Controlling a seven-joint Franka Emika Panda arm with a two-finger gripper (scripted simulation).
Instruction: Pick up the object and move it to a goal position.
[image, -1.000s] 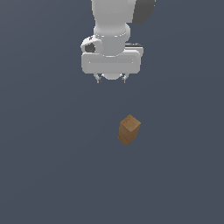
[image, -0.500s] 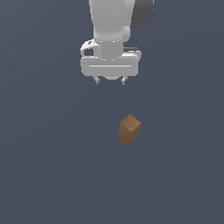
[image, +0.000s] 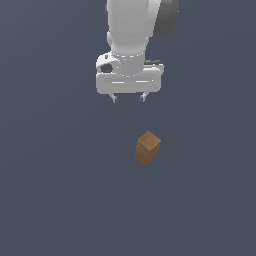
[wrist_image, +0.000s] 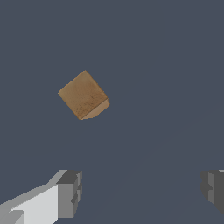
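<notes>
The small brown wooden rectangular block (image: 148, 148) stands on the worktop (image: 50, 200). The white gripper (image: 129, 97) hangs apart from it, toward the exterior view's top.

A plain dark grey-blue floor (image: 55, 190) carries only the wooden block (image: 147, 148).

Tool (image: 129, 98) downward, fingers wide apart, empty

A plain dark grey-blue surface (image: 55, 200) fills both views, apparently flat and unmarked.
</notes>
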